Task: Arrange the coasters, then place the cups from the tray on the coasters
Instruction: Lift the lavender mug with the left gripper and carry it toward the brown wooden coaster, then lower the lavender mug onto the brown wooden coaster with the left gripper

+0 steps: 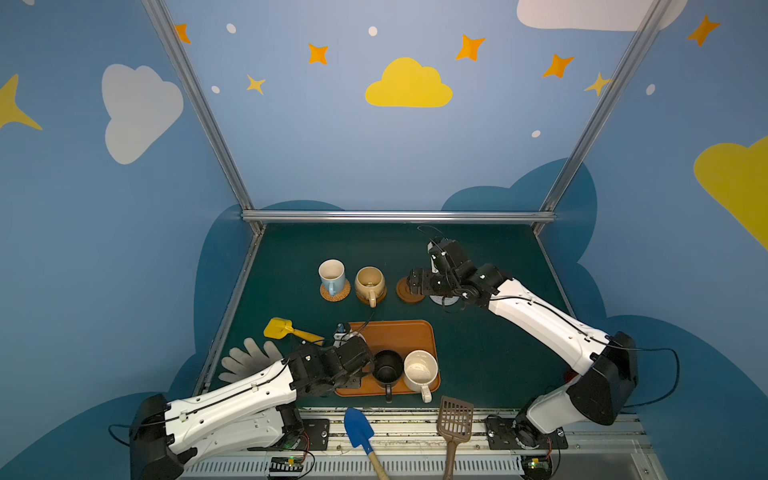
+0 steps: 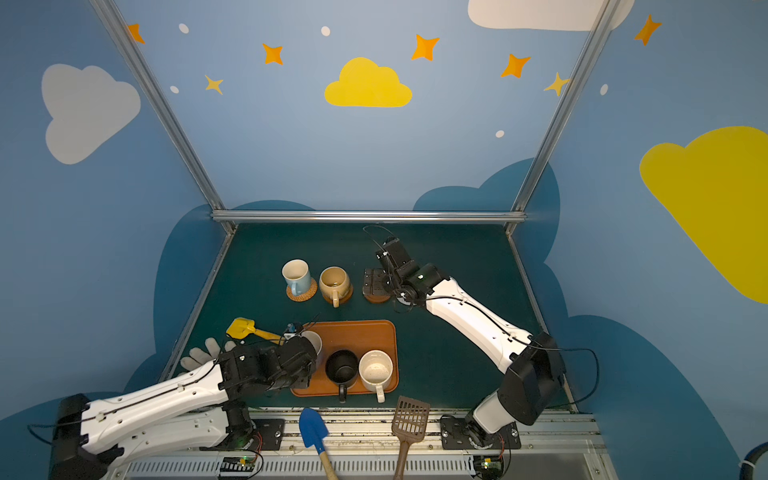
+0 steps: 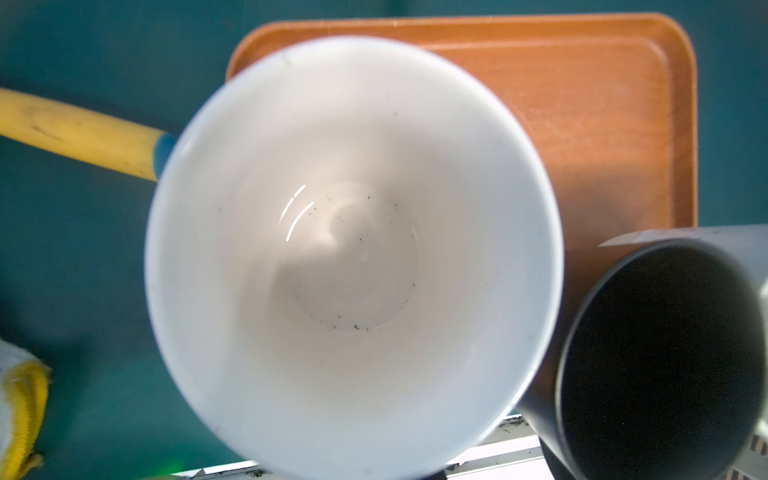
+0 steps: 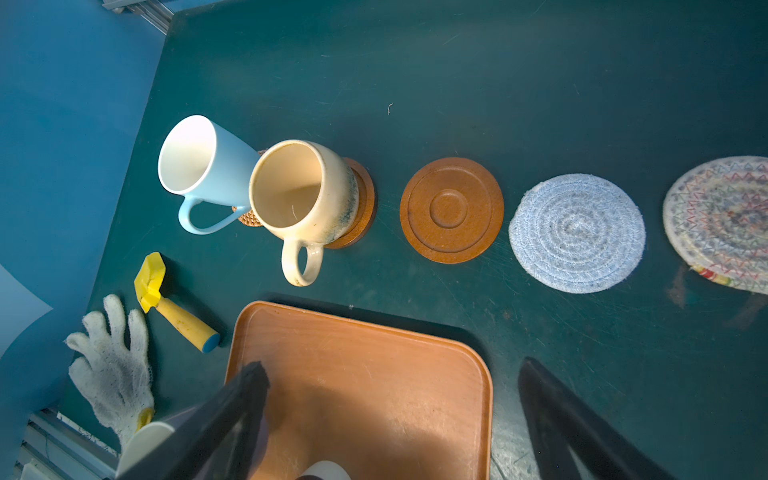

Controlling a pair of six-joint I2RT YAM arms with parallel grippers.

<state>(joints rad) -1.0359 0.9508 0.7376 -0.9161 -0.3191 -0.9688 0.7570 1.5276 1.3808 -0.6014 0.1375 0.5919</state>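
Left gripper [image 1: 353, 345]: closed over the tray's left side. Its fingers are hidden, but it is judged to be pinching the pale lavender glazed mug [image 3: 353, 249], whose white inside fills the left wrist view.
Right gripper [image 4: 392, 365]: jaws spread wide and empty, over the bare brown rimmed wooden coaster [image 4: 451, 210].
Flat orange-brown tray [image 1: 409, 332]: by the near edge of the tabletop [image 1: 478, 353]; the black mug [image 1: 387, 368] and the speckled cream mug [image 1: 420, 370] stand along the tray's near edge.
Coaster row: between the tray and the tabletop's far edge; the grey-white rope coaster [image 4: 577, 232] and the beige rope coaster [image 4: 721, 220] are also bare.
Handling: the lavender mug is probably stiff, brittle, smooth-glazed and fairly heavy. The handle or rim wall looks the likeliest hold, and an off-centre pinch may let it swing.
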